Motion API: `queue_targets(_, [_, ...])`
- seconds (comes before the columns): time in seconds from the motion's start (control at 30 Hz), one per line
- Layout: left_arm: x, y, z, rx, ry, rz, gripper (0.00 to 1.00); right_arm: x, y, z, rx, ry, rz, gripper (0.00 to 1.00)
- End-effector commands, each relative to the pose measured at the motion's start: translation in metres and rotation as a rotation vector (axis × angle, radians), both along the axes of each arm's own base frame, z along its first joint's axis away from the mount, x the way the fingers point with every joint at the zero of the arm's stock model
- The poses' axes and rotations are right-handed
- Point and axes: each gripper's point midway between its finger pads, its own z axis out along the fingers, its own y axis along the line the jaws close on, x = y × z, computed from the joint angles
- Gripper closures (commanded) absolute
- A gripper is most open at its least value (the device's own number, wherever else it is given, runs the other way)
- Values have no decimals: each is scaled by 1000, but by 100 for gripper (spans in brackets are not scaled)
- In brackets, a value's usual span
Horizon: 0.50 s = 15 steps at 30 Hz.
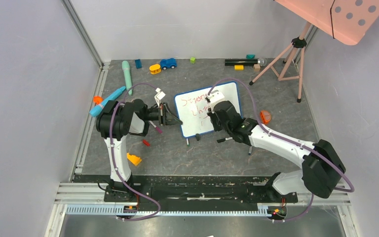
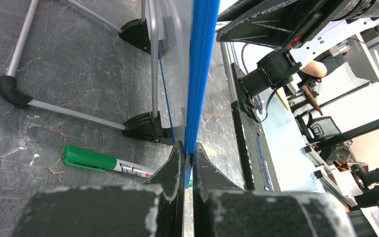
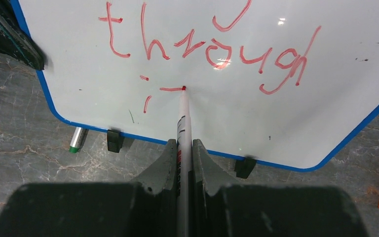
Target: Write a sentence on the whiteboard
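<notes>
Whiteboard (image 1: 229, 95) mid-surface, propped on feet: light, stiff, slick-faced, likely to skid under pen pressure. Left end effector (image 2: 188, 148) pinches its blue frame edge, the sensible hold. Right end effector (image 3: 183, 144) clamps marker (image 3: 183, 111), tip touching board below sentence (image 3: 202, 47).

Left arm (image 1: 123, 121) bending at elbow, wrist pointing rightward. Left gripper (image 2: 188, 148) pinching whiteboard (image 2: 201, 74) edge, jaws nearly meeting. Right arm (image 1: 281, 143) stretching forward and leftward, lying low. Right gripper (image 3: 182, 143) facing board, jaws clamping marker (image 3: 183, 116) lengthwise.
</notes>
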Motion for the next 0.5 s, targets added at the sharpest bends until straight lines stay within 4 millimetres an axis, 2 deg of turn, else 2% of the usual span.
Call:
queue_targets(0.0, [-10, -3, 6, -6, -73, -69, 98, 8, 3, 37, 76, -89, -5, 100])
queue_targets(0.2, [-10, -3, 6, -6, -74, -69, 98, 13, 14, 53, 107, -113, 35, 100])
queue_targets(0.47, [-11, -3, 6, -6, -77, -71, 98, 18, 20, 44, 80, -98, 49, 100])
